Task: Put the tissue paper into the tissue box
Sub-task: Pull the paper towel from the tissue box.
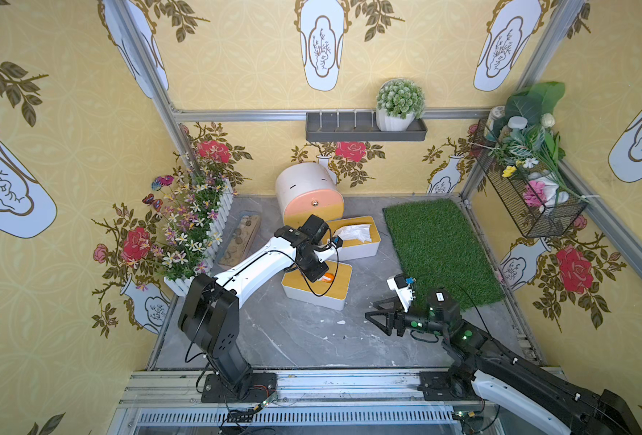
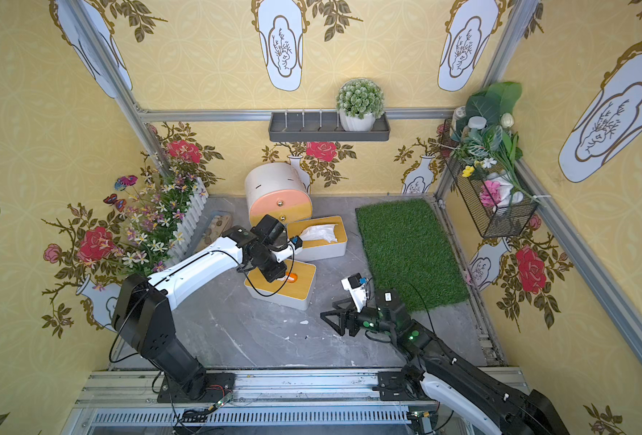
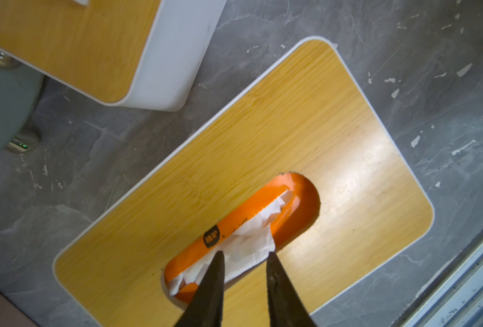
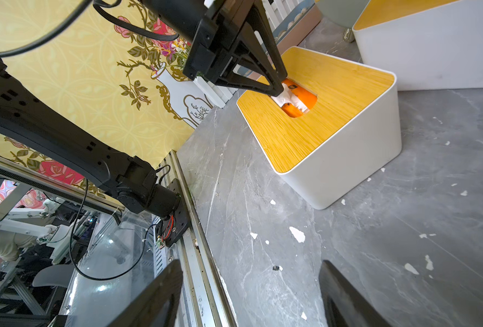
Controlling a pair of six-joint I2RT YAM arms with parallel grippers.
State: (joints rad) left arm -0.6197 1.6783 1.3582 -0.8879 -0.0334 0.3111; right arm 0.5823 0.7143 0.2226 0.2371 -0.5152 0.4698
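- The crumpled white tissue paper [image 3: 251,240] pokes up through the oval slot of the white tissue box with a bamboo-veneer lid [image 3: 291,127]. The box sits just below the middle in both top views, and an orange plastic tissue pack [image 3: 299,198] shows inside the slot.
- The left gripper [image 3: 244,256] hangs over the slot. Its jaws stand narrowly apart with the tissue's loose tuft between them, and no firm pinch shows yet.
- The right gripper [image 1: 377,321] hovers released and empty over the grey marble-look tabletop [image 1: 304,339], lower right of centre in a top view.
- Handling, as I judge it: the sheet is feather-light, limp and easily torn. It will crumple rather than resist, and it will slip from a slack hold.
- The best hold is the bunched middle of the tuft, where the layers lie thickest, not the thin ragged edge. The tips should stay off the slot's hard rim and the slick pack film.
- Any pull or tuck should be gentle and straight, since the light box may lift or slide.
- A second white bamboo-lidded box [image 1: 366,248] with loose tissue stands just above the first in a top view.
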